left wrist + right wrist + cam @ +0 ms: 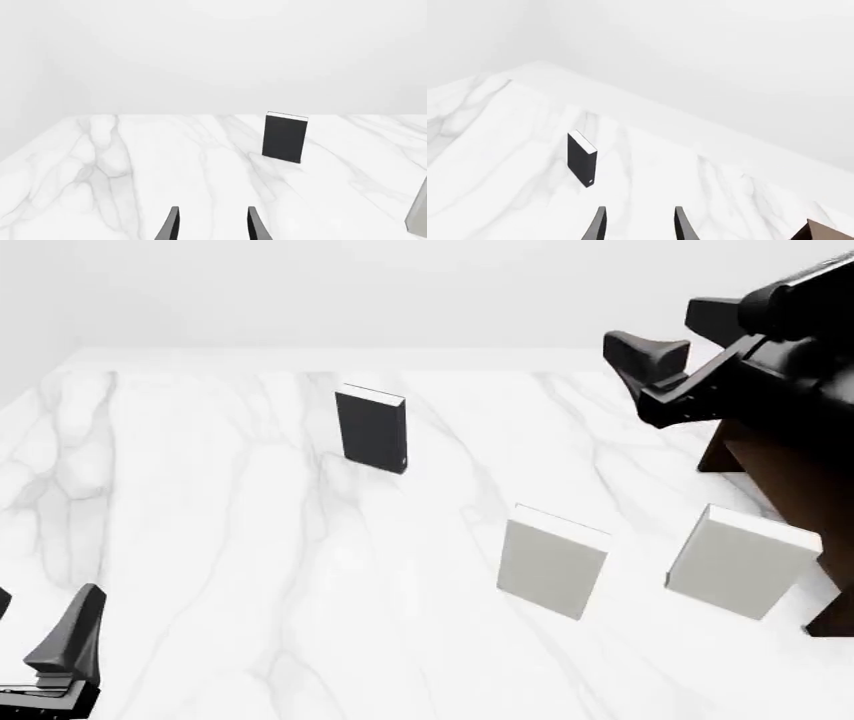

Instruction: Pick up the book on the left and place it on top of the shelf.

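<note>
Resting low at the near left corner of the marble table [200, 570], the left gripper [212, 225] has its fingers spread apart with nothing between them. The book [371, 428] stands upright farther back, well apart from both arms. To its right stand two light grey books [553, 562], near each other. Raised at the far right above the shelf [787, 475], the right gripper [639, 225] is likewise spread and empty.
</note>
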Robot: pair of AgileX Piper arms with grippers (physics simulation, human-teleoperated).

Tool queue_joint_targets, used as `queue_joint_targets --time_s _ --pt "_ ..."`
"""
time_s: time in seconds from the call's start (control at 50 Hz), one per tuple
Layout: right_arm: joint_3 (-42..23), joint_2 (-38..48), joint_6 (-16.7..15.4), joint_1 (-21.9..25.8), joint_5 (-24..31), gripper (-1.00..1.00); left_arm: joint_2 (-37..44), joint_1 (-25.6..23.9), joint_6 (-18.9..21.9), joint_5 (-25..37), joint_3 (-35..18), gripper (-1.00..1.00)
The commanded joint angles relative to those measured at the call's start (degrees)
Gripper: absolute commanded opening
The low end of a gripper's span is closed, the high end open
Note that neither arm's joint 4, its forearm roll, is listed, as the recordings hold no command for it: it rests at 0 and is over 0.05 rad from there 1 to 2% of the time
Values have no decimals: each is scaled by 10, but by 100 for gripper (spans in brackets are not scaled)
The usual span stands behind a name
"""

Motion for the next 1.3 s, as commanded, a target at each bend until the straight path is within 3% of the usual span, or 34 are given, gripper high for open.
queue_joint_targets --time_s 0.02,0.86,0.94,0.96,1.3 --pt "-15 48 6 16 -20 100 0 0 0 0 0 100" --pt "-35 194 28 71 -134 100 0 0 0 0 0 100" --pt "-41 218 31 79 -151 100 0 0 0 0 0 100" --pt "-81 294 38 88 -181 100 0 0 0 0 0 100" --pt "-105 337 40 90 -188 100 0 0 0 0 0 100"
